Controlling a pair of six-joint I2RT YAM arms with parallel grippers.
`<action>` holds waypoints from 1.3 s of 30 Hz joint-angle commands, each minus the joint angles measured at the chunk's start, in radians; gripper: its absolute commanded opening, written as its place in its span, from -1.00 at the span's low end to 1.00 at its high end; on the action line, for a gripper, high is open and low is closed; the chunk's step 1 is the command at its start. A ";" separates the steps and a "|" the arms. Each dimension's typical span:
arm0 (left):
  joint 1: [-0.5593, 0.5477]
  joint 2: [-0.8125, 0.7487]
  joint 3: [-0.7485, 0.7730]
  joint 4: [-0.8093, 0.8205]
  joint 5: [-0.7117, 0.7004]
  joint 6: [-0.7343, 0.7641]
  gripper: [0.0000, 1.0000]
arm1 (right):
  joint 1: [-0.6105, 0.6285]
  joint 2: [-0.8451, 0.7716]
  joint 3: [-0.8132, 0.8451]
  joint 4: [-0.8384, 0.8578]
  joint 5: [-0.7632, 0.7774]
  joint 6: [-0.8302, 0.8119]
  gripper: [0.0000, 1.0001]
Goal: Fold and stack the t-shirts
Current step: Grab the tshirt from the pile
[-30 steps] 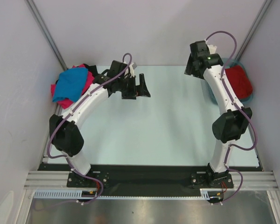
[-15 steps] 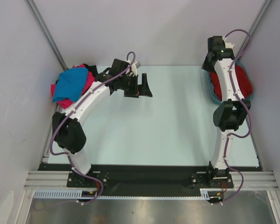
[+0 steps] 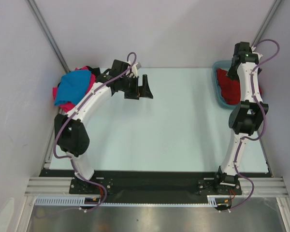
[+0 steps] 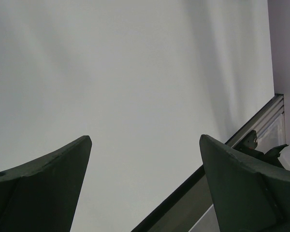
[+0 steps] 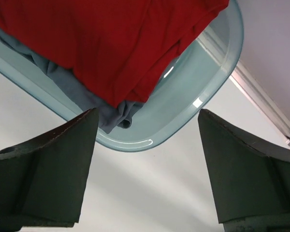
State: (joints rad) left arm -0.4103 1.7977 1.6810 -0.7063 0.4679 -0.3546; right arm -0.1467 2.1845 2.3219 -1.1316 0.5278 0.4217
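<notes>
Tub (image 5: 210, 72) of shirts (image 5: 106, 43) under gaping right claw (image 5: 147, 116)

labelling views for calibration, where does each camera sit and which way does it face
Top external: above and behind the robot, looking down on the table; left arm and right arm whole.
Left wrist: on the left gripper, facing the table and its edge rail; open fingers show.
Right wrist: on the right gripper, looking into the teal tub at red t-shirt over grey t-shirt; open fingers show.
Shared: top and right wrist both see tub and red t-shirt.
</notes>
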 commanded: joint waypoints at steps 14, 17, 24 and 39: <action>0.031 0.038 0.043 -0.012 0.054 0.051 0.99 | -0.024 0.072 -0.111 0.061 -0.229 0.140 0.73; 0.033 0.048 0.057 -0.016 0.051 0.051 1.00 | -0.022 0.090 -0.118 0.075 -0.255 0.138 0.71; 0.033 0.045 0.049 -0.022 0.038 0.046 1.00 | -0.022 0.124 -0.121 0.090 -0.265 0.124 0.58; 0.034 0.037 0.034 -0.042 0.023 0.054 0.99 | -0.016 0.113 -0.269 0.278 -0.121 0.071 0.40</action>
State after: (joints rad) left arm -0.3820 1.8507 1.6924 -0.7475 0.4965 -0.3294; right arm -0.1665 2.3169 2.0872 -0.9543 0.3264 0.5259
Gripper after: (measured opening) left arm 0.996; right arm 0.698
